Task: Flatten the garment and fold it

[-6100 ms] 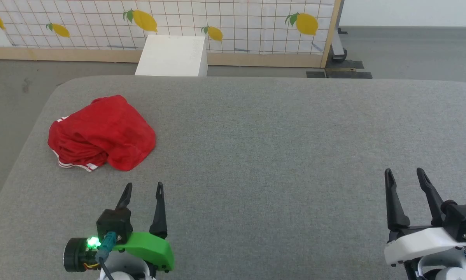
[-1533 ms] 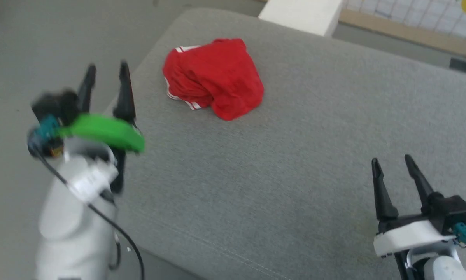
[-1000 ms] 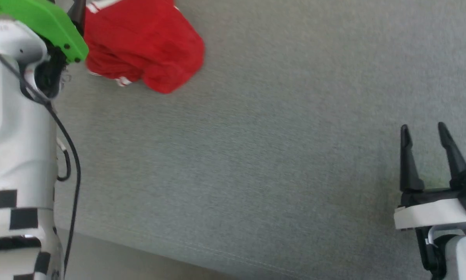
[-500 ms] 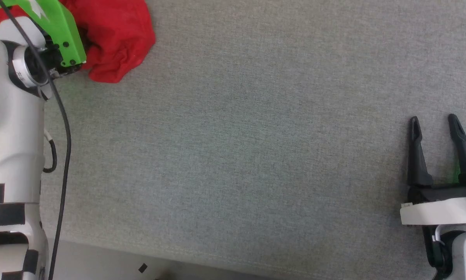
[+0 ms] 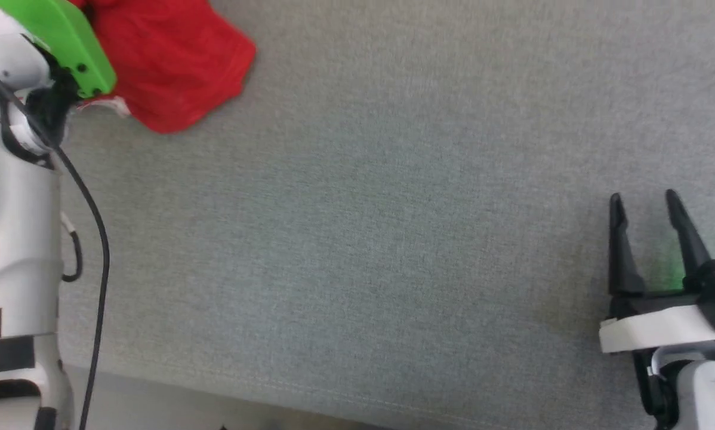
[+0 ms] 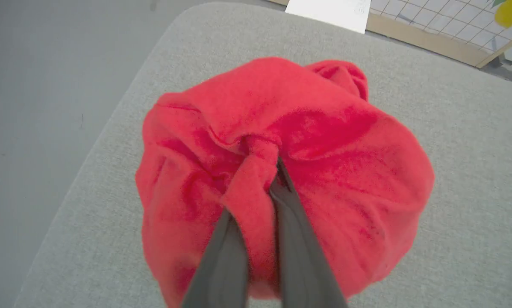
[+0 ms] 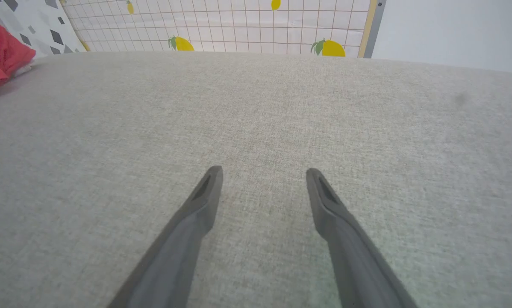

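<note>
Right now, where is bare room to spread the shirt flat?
The wide stretch of grey surface between the garment and the right gripper is bare. It is crowded near the left edge, where the left gripper pinches the garment.

No text, label, brand, number or sign can be read.

Wide bare grey cushion (image 5: 363, 209) lies between the bunched red garment (image 5: 172, 65) at far left and the right gripper (image 5: 643, 196) (fingers spread, low right). The left forearm (image 5: 11, 209) and its black cable (image 5: 98, 239) block the left edge.
</note>
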Controlling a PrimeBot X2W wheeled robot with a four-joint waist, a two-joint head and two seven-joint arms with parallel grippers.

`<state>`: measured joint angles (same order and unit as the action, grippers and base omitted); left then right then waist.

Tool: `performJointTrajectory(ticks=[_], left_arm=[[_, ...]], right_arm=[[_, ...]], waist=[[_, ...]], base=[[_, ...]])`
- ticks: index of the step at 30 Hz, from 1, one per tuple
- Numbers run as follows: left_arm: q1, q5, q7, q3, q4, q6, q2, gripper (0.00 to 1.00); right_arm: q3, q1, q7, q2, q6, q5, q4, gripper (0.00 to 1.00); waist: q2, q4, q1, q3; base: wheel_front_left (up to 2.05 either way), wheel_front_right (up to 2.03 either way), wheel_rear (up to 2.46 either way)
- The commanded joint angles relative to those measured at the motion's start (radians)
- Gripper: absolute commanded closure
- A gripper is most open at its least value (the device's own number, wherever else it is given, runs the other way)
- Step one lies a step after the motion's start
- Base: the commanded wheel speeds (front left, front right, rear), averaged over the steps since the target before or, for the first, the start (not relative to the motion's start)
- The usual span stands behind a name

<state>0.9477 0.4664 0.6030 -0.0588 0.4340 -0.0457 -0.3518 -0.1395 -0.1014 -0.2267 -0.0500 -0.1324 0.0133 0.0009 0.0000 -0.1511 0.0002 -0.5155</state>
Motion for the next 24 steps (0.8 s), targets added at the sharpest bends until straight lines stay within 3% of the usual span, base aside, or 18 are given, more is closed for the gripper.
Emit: performJointTrajectory(ticks=[1, 7, 14, 18, 24], left_arm=[[0.02, -0.014, -0.043, 0.008, -0.013, -0.001, -0.013, 1.0], [0.113, -0.056, -0.203, 0.0, -0.033, 0.03, -0.044, 1.0], [0.179, -0.056, -0.232, -0.039, -0.011, 0.08, -0.031, 1.0], [0.207, -0.051, -0.234, -0.08, -0.006, 0.112, -0.003, 1.0], [0.212, 0.013, -0.251, -0.132, -0.026, 0.148, 0.093, 1.0]], right_arm=[[0.004, -0.005, -0.009, 0.0, 0.002, 0.012, 0.011, 0.0], [0.026, 0.018, -0.026, 0.0, 0.002, 0.059, 0.09, 0.0], [0.038, 0.035, -0.033, 0.0, 0.002, 0.092, 0.139, 0.0], [0.033, 0.042, -0.034, 0.0, 0.002, 0.101, 0.156, 0.0], [0.031, 0.047, -0.035, 0.0, 0.002, 0.111, 0.163, 0.0]], waist=[[0.0, -0.002, -0.0002, 0.068], [0.0, 0.02, -0.0002, 0.22], [0.0, 0.052, -0.0002, 0.321], [0.0, 0.076, -0.0002, 0.359], [0.0, 0.143, -0.0002, 0.397]], base=[[0.0, 0.0, 0.0], [0.0, 0.0, 0.0], [0.0, 0.0, 0.0], [0.0, 0.0, 0.0], [0.0, 0.0, 0.0]])
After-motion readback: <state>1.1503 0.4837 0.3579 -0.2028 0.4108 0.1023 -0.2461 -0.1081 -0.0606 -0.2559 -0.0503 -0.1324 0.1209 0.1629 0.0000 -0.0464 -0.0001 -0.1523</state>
